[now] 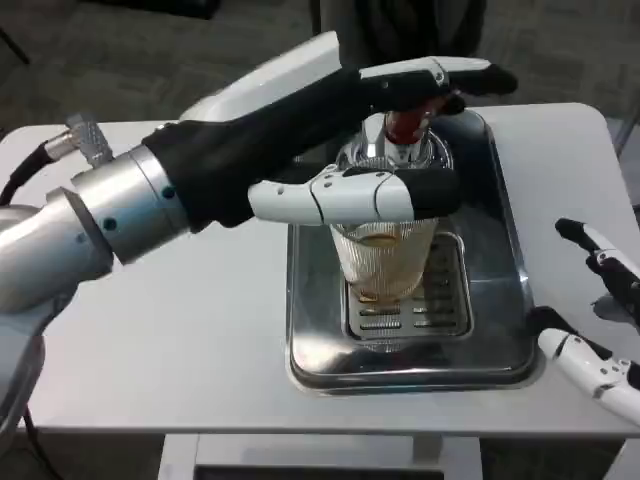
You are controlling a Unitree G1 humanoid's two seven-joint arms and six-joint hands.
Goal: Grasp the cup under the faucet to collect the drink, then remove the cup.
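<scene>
Cup: a ribbed clear glass (383, 262) stands upright on the slotted grate (445, 300) of the steel drip tray (310, 330), directly at 6 o'clock of the faucet (400, 135). A shallow amber layer shows near its base and another band near its top; how full it is I cannot tell for sure through the ribbing.

Left hand: the left hand (340, 140) reaches in from 9 o'clock. One finger passes in the air above the glass, other fingers extend past the faucet's red handle (405, 125) at 12 o'clock of the cup. It seems to be at the red handle, well above the glass, though any contact there is hidden.

Right hand: the right hand (600, 320) hovers at 3 o'clock of the tray, well apart from the cup, fingers spread and holding nothing.

Risk, spill: the glass is not gripped yet and has a slick ribbed wall; a quick pull toward 6 o'clock would probably tilt the glass and slop the drink.

Risk, snag: the upper fingers are touching or just beside the red handle; lifting straight up could knock the tap.

Risk, grate: dragging rather than lifting may catch the base on the slots.

Risk, overflow: waiting too long under an open tap floods the tray.
</scene>
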